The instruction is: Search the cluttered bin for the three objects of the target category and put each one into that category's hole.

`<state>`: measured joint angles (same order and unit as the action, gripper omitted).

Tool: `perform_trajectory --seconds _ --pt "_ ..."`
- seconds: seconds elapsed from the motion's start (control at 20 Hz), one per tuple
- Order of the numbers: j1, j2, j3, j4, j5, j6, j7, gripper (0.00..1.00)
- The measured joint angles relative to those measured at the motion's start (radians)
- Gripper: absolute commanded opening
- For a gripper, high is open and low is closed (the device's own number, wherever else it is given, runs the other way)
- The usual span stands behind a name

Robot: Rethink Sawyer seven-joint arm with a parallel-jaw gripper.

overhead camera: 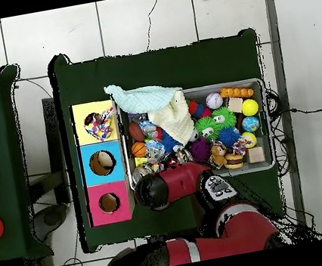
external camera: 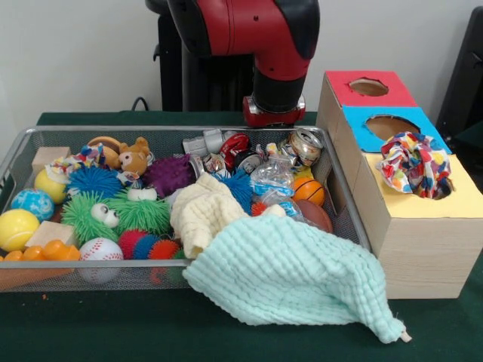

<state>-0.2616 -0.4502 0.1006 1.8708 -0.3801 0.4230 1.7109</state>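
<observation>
A wire mesh bin [external camera: 347, 197] full of toys and oddments is sitting on a green table, and beside it, touching its side, is standing a long wooden sorting box [external camera: 423, 249] with three coloured tops, each with a hole. A multicoloured patterned cloth [external camera: 413, 164] is lying stuffed into the hole of the yellow section [external camera: 453, 202], partly hanging out, so one cloth item appears to be delivered. The blue section [external camera: 370, 134] and the red section [external camera: 355, 92] are showing empty holes.

Two more cloths are remaining at the bin. A large mint green cloth [external camera: 294, 275] is draping over the bin's front edge next to the box and spilling onto the table. A cream knitted cloth [external camera: 202, 211] is lying inside the bin, just beside the mint one, among spiky balls, crushed cans and small sports balls.

The red and black robot arm [external camera: 249, 30] is reaching down behind the back of the bin, near the cans. Its gripper [overhead camera: 150, 191] is hidden beneath the arm's wrist, so whether it is holding anything cannot be told. Judging from this, roughly one third of the sorting is done.
</observation>
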Motion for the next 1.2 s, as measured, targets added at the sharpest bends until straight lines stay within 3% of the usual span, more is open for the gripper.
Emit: perform_trajectory --seconds 0.35,0.75,1.2 --pt "-0.011 -0.035 0.003 0.019 0.0 0.026 0.0 1.0" --pt "-0.038 -0.117 0.01 0.025 0.011 0.128 0.0 1.0" --pt "-0.041 -0.133 0.01 0.024 0.014 0.148 0.0 1.0"
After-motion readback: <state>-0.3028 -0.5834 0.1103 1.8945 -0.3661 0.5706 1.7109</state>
